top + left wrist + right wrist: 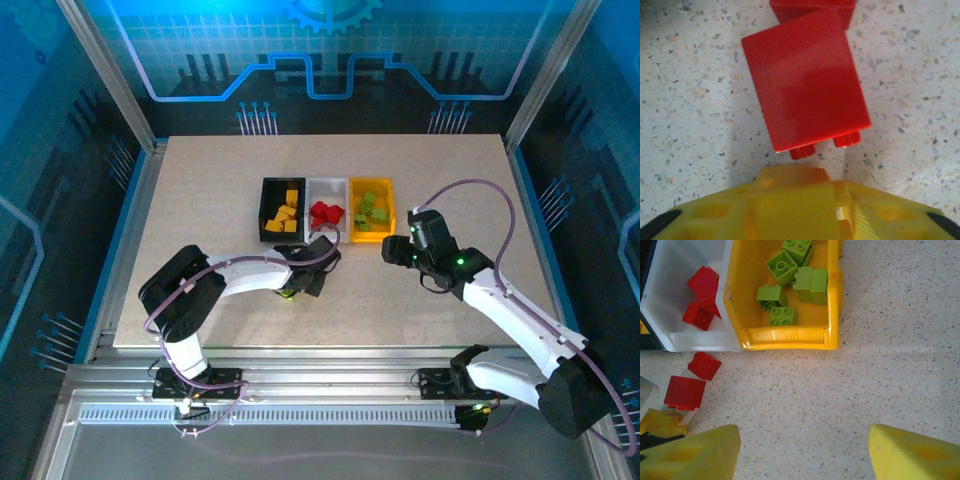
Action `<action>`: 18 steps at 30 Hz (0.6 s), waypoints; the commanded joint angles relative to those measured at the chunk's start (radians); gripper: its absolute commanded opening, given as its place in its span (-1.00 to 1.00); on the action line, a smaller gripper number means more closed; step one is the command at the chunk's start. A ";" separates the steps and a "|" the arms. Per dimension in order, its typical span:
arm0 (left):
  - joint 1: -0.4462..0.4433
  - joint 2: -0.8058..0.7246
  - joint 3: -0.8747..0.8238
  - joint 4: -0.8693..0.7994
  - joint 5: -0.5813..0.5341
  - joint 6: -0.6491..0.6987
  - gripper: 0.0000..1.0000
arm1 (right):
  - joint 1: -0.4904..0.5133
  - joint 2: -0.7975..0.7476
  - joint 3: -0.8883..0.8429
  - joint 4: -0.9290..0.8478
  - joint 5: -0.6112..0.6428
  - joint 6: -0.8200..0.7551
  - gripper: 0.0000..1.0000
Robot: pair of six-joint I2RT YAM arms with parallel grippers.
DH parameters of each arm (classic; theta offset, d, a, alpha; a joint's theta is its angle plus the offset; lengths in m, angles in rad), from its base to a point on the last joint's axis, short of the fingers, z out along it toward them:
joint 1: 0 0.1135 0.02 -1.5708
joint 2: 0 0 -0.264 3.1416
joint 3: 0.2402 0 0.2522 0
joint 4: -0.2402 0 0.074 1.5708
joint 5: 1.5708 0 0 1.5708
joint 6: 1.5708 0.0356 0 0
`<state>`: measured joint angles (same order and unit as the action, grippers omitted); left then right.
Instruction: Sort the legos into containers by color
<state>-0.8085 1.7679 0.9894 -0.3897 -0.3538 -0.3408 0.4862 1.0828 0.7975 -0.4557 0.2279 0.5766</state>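
Two red legos lie on the table in front of the white bin (695, 340): one (704, 365) close to its wall and a larger one (685, 391) (807, 80) nearer me. My left gripper (836, 184) (318, 256) sits low just behind the larger red lego, fingers part open, with nothing recognisable between them. My right gripper (802, 450) (393, 250) hangs open over bare table in front of the yellow bin (790, 337), which holds several lime green legos (782, 267). The white bin (326, 190) holds red legos (326, 213). The black bin (268, 212) holds orange-yellow legos (286, 213).
The three bins stand side by side at the middle of the speckled table (200, 170). Metal frame posts (105, 75) rise at the table's back corners. Bare tabletop lies to the right of the yellow bin and along the near edge.
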 commanded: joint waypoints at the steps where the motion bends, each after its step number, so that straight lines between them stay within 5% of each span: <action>1: -0.011 0.027 -0.022 0.004 -0.043 -0.009 -0.22 | 0.012 -0.017 -0.004 -0.012 0.021 0.006 0.40; 13: 0.001 -0.202 -0.044 0.009 -0.005 -0.082 -0.44 | 0.011 -0.013 -0.007 -0.006 0.021 0.011 0.40; 18: 0.131 -0.349 -0.044 0.024 0.081 -0.165 -0.46 | 0.010 -0.006 -0.007 -0.003 0.017 0.010 0.39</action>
<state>-0.7605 1.4963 0.9432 -0.3794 -0.3279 -0.4305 0.4862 1.0828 0.7975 -0.4553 0.2279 0.5766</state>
